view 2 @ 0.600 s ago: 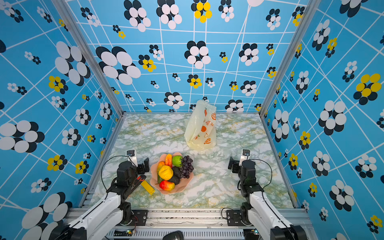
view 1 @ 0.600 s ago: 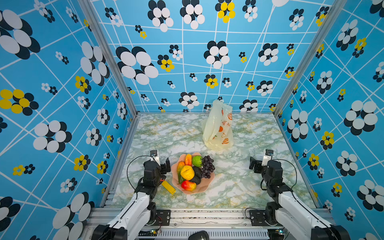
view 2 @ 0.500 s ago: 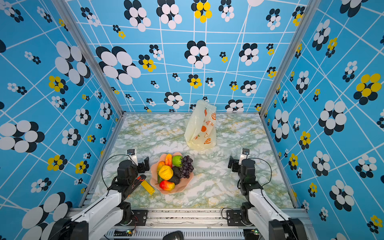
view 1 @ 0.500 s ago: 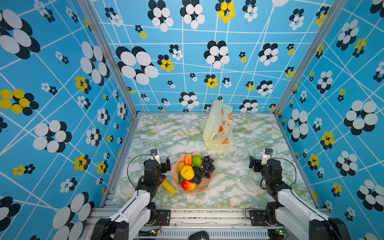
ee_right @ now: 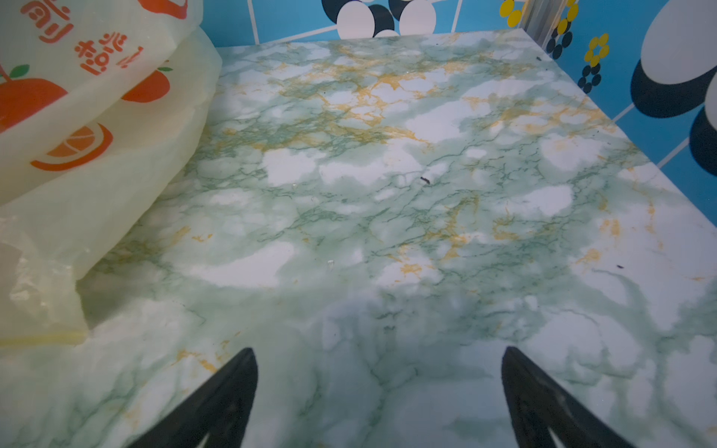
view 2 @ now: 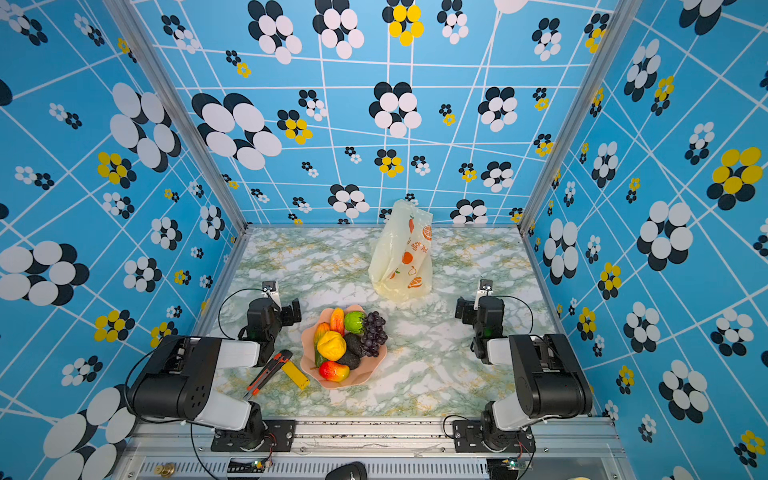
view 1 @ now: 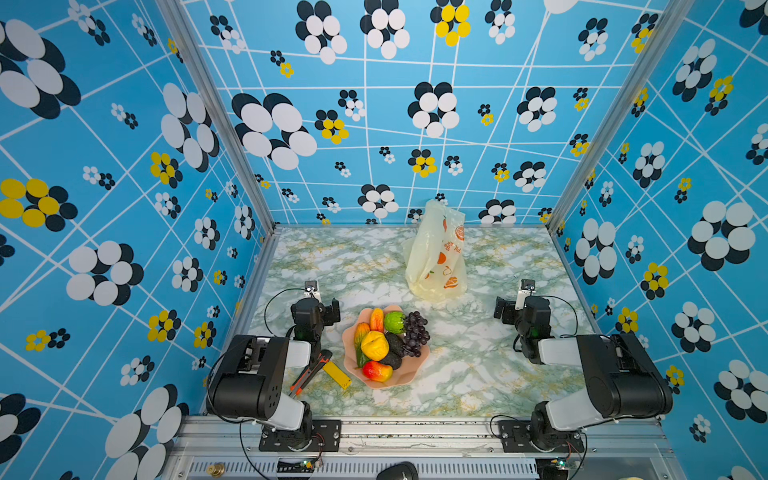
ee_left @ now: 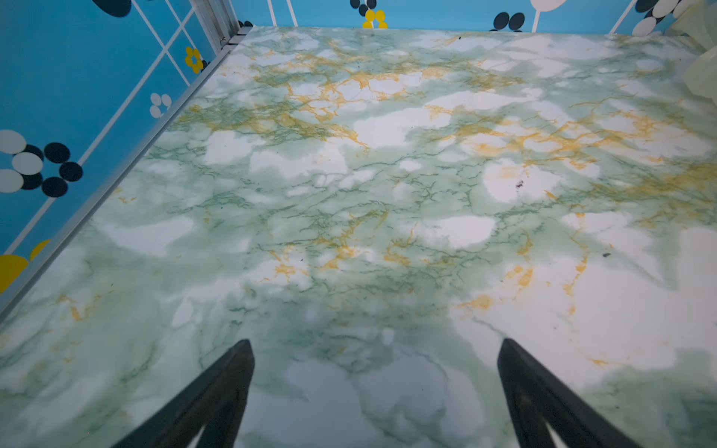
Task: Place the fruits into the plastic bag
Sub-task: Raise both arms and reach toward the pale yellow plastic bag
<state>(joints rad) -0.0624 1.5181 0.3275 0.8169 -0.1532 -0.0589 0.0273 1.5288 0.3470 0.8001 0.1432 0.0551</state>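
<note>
A: The fruits [view 1: 388, 347] lie heaped in the pink bowl [view 1: 411, 377], and none are in the plastic bag [view 1: 436, 257]. The bag stands slumped behind the bowl, near the back wall and apart from it.

B: Grippers?

A: The left gripper [ee_left: 374, 343] has its jaws spread wide with nothing between them, over bare table [ee_left: 388, 194] beside the bowl. The right gripper [ee_right: 378, 351] is just as wide and empty, near the bag's foot.

B: So we judge nothing is started. We'd have the right gripper pinch one layer at the bag's mouth and lift it open, though we cannot tell how the mouth lies.

A: Then the left gripper takes a top fruit, gripped across its narrow side. We leave the utility knife [view 1: 309, 372] and yellow block [view 1: 337, 375] alone.
</note>
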